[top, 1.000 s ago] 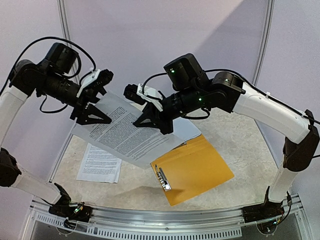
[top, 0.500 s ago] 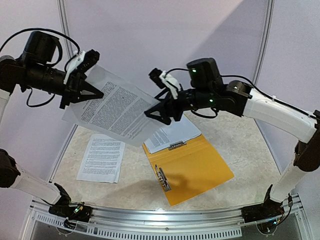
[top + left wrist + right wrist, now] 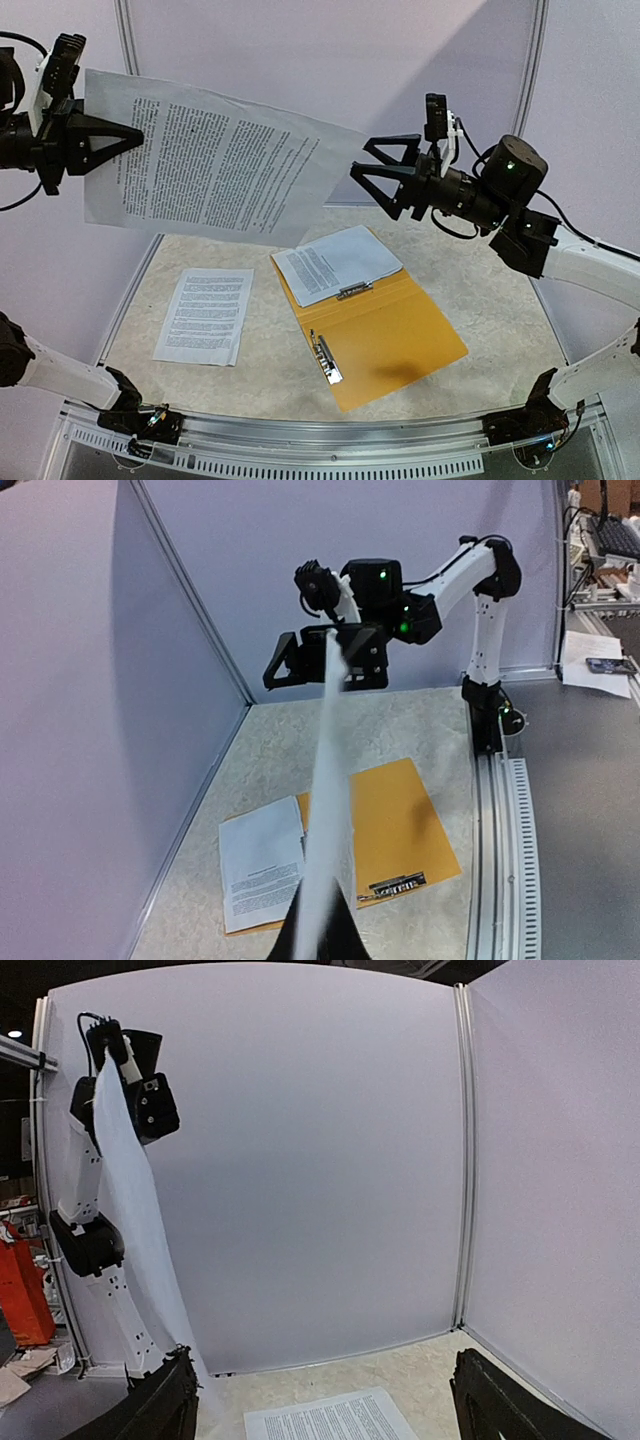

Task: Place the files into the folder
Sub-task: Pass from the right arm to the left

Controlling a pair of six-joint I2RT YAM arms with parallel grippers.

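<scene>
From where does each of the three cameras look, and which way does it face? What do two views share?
Top external: above and behind the bases, looking down at the table; both arms show, left gripper shut on a raised sheet, right gripper open.
Left wrist: high, facing the right arm over the folder; its own fingers show at the bottom.
Right wrist: facing left toward the side wall; own fingers in the bottom corners.
Shared: both wrist views see the raised sheet nearly edge-on.

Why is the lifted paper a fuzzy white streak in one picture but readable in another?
Left wrist view: the held sheet runs edge-on from the lens, too close to focus. Top external view: the held sheet faces the camera, print lines distinct.
</scene>
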